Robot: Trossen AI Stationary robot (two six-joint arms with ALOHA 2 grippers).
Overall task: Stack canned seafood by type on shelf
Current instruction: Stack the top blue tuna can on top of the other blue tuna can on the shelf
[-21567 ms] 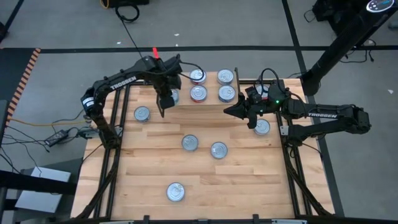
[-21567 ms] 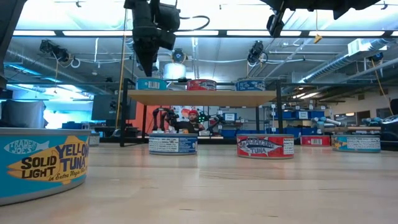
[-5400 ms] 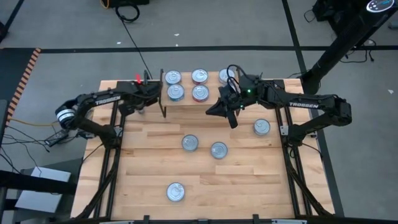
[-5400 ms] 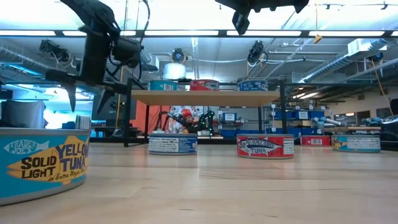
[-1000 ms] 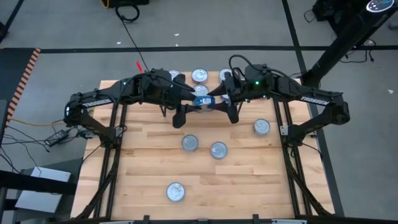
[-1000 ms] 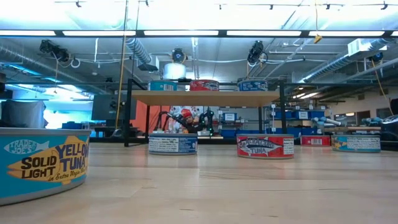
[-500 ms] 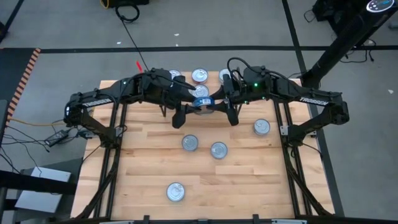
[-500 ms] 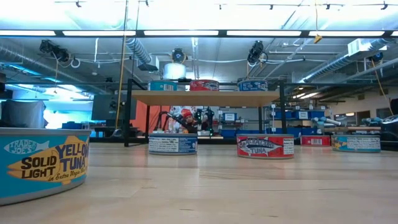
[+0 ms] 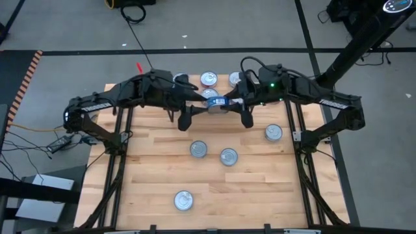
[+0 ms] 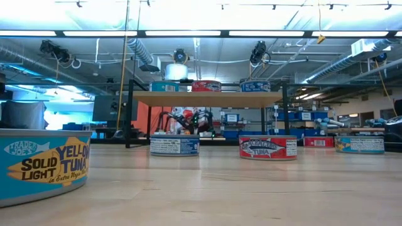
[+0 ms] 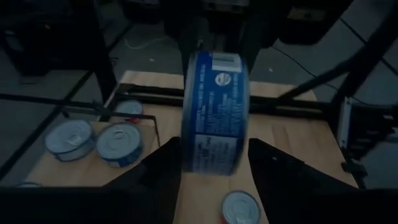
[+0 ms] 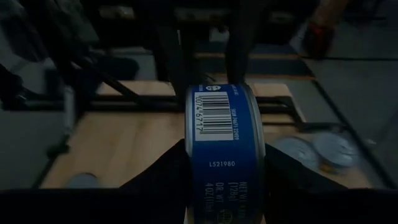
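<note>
Grey floor is surrounding the desk (image 9: 162, 195) from above; both arms are meeting mid-air over the shelf (image 9: 195, 107), a blue can (image 9: 216, 103) hanging on edge between the left tool (image 9: 198, 107) and right tool (image 9: 231, 104). Level across, neither tool is showing. Left wrist: can (image 11: 211, 112) is sitting between spread fingers (image 11: 158, 171). Right wrist: fingers (image 12: 165, 171) are pinching the can (image 12: 227, 143); contact is partly hidden.

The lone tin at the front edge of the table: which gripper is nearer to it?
Left, slightly. The left gripper and right gripper meet on a blue-labelled can by the shelf, both far behind the front tin; the left sits a little closer.
</note>
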